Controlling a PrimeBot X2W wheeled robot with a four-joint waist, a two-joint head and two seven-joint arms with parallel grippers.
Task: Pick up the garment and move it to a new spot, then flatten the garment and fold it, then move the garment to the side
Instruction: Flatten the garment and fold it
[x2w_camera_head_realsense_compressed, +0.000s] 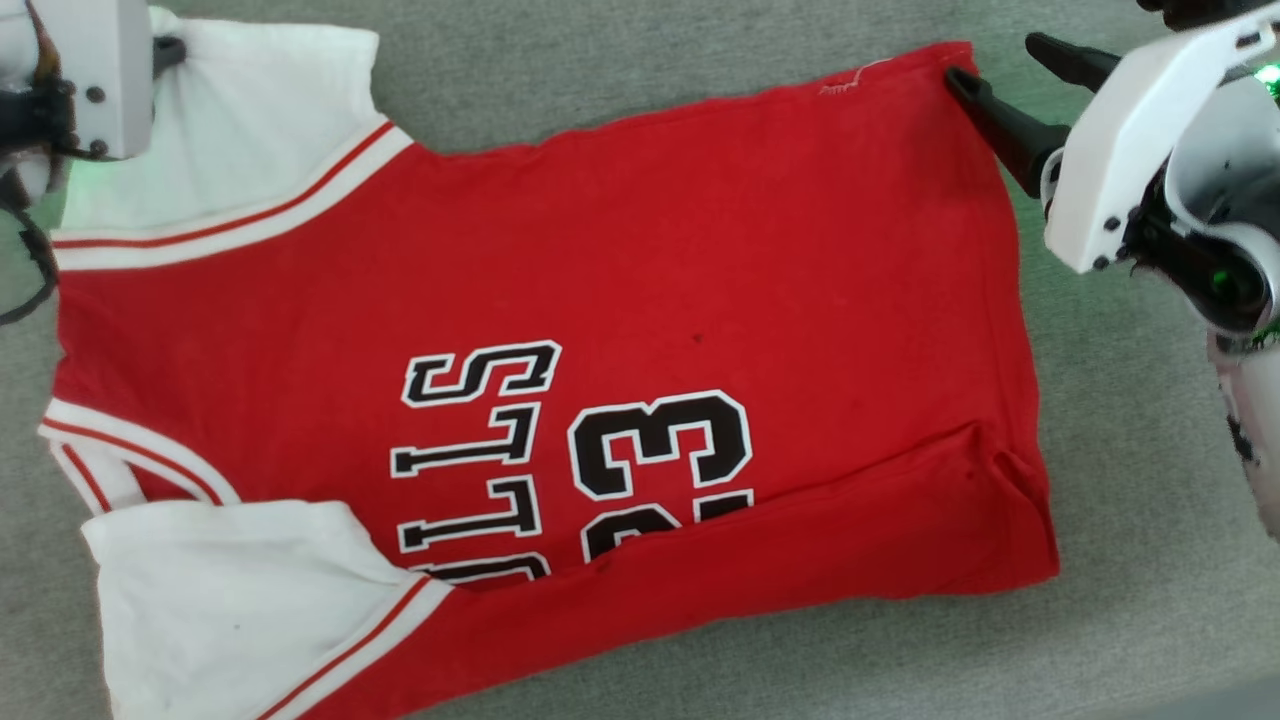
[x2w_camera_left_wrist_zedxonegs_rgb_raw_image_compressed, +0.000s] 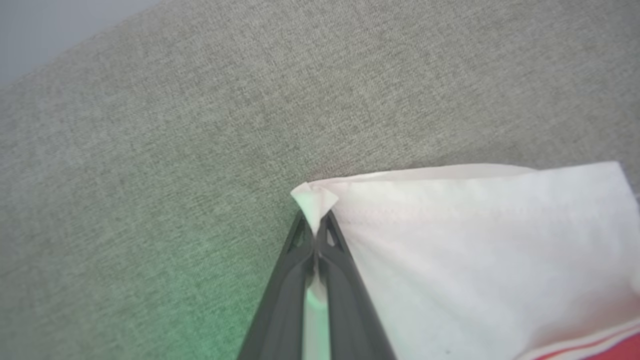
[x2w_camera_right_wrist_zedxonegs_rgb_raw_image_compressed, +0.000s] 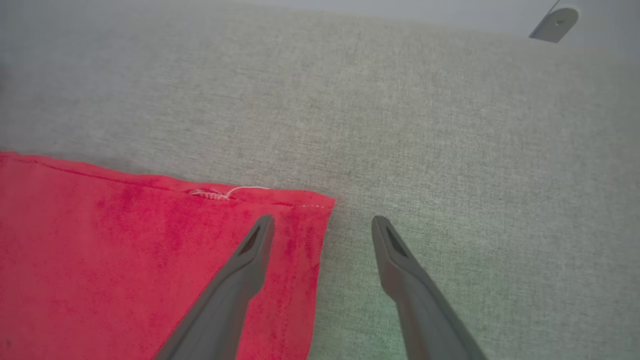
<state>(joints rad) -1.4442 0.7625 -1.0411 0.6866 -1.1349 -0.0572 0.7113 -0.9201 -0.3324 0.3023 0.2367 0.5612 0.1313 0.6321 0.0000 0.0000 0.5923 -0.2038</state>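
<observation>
The garment lies spread flat on the grey woven surface. The left gripper is clenched on the tip of the garment's white sleeve corner. The right gripper is released, fingers spread astride the garment's red hem corner, one over the cloth, the other just beside its edge.

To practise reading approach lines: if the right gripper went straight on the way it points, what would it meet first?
Probably the garment, at its red corner: the open right gripper straddles that edge, one finger over cloth, one over the grey surface. Depth unclear.
</observation>
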